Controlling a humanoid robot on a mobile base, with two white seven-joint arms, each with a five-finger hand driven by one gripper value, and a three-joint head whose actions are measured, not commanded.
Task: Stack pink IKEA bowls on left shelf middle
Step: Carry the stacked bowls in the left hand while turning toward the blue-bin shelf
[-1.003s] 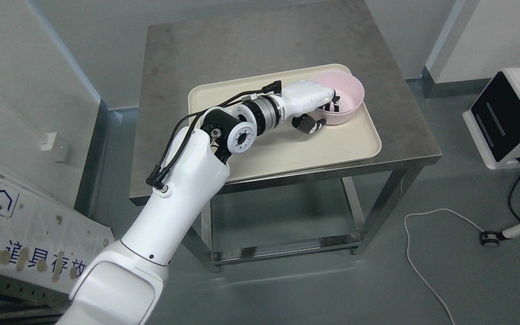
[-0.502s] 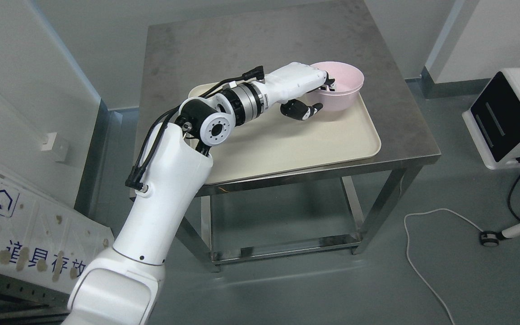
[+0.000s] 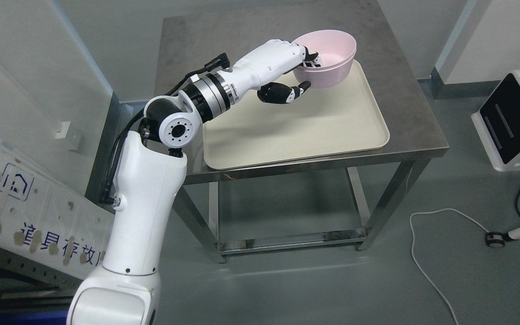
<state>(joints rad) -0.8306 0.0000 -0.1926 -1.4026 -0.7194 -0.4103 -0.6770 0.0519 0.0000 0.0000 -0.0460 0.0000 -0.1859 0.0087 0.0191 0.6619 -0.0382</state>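
The left robot hand [image 3: 303,67] pinches the pink bowl's [image 3: 330,58] rim above the tray [image 3: 332,131] (shelf unseen), so carrying and stacking remain.

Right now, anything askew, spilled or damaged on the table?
No spill or damage shows. The pink bowl sits tilted in the left hand, its fingers hooked over the near rim, raised above the cream tray's far corner. That tilt comes from the grasp. The tray lies flat.

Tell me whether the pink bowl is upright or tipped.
Roughly upright, mouth up: the pink bowl shows its open inside, held by the left hand at its near rim, over the tray.
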